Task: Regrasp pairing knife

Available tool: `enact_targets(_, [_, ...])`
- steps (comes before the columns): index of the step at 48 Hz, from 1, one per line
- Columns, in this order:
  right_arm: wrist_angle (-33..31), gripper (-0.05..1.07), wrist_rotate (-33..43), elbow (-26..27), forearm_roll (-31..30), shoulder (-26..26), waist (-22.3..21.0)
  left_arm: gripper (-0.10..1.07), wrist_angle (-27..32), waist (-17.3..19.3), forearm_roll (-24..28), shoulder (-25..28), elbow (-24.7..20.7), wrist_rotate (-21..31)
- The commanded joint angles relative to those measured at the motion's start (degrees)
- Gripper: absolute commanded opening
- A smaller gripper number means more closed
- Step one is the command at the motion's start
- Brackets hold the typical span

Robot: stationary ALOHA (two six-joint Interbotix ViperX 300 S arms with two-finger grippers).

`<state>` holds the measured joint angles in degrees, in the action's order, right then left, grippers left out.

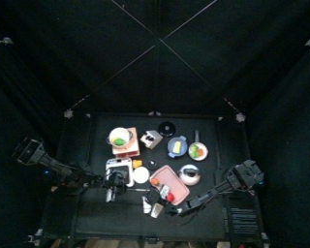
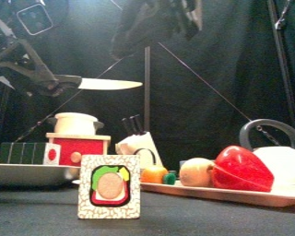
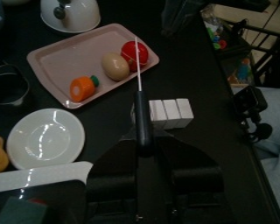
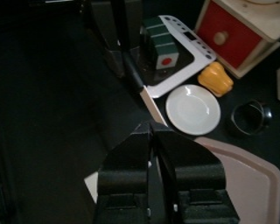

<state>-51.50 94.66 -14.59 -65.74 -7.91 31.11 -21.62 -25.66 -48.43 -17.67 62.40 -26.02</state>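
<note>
One knife aloft, pink tray beneath

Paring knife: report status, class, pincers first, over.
Left pincer shut on paring knife, held level above the table. Right pincer closed; holding nothing. Pink tray with vegetables below, nothing blocking.

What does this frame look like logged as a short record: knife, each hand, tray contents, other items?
knife: paring knife held in the air, level, blade pointing away from the left hand
left hand: left hand shut on the knife handle
right hand: right hand raised off the table, jaws closed, nothing visibly held
tray: pink tray holds a red pepper, an onion and a small carrot
other items: white plate; white kettle; row of white blocks with a patterned end standing at the front edge
</note>
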Motion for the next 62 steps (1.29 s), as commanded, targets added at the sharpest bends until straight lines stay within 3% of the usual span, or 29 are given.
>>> enact_targets(1, [-0.53,0.38,4.13,-0.79,-1.05,4.39,0.53,0.36,-1.23,-0.62,-2.46,1.49,-1.05,0.0])
enact_targets(10, [0.44,0.38,12.66,-6.24,-2.99,6.86,0.62,0.36,-7.65,-4.13,-9.23,2.64,-1.93,-0.97])
enact_targets(14, [2.46,0.38,15.29,-8.26,-3.34,7.73,0.35,0.36,-10.63,-6.5,-11.43,2.64,-2.37,-2.99])
enact_targets(19, [5.27,0.38,18.9,-10.11,-2.9,9.32,-0.44,0.36,-11.6,-8.0,-18.02,2.64,-3.43,-7.03])
enact_targets(24, [6.86,0.38,21.53,-11.34,-3.25,10.99,-1.93,0.36,-11.43,-8.79,-26.37,2.81,-4.83,-13.01])
enact_targets(31, [9.14,0.38,21.71,-13.1,-3.52,11.78,-3.16,0.36,-12.39,-11.34,-33.13,3.6,-5.98,-24.7])
enact_targets(38, [18.02,0.39,21.53,-16.08,-4.48,10.55,-4.83,0.36,-14.15,-12.57,-40.08,4.75,-7.29,-31.73])
enact_targets(46, [26.1,0.4,21.45,-20.21,-9.4,10.11,-7.21,0.36,-14.24,-13.27,-39.73,6.68,-7.65,-32.17])
enact_targets(53, [26.89,0.46,21.53,-22.68,-15.38,9.93,-8.26,0.36,-14.24,-13.36,-37.53,9.76,-8.35,-32.08])
enact_targets(62, [27.51,0.59,21.53,-22.15,-20.04,8.61,-8.53,0.36,-14.33,-13.54,-36.91,12.3,-10.11,-31.99])
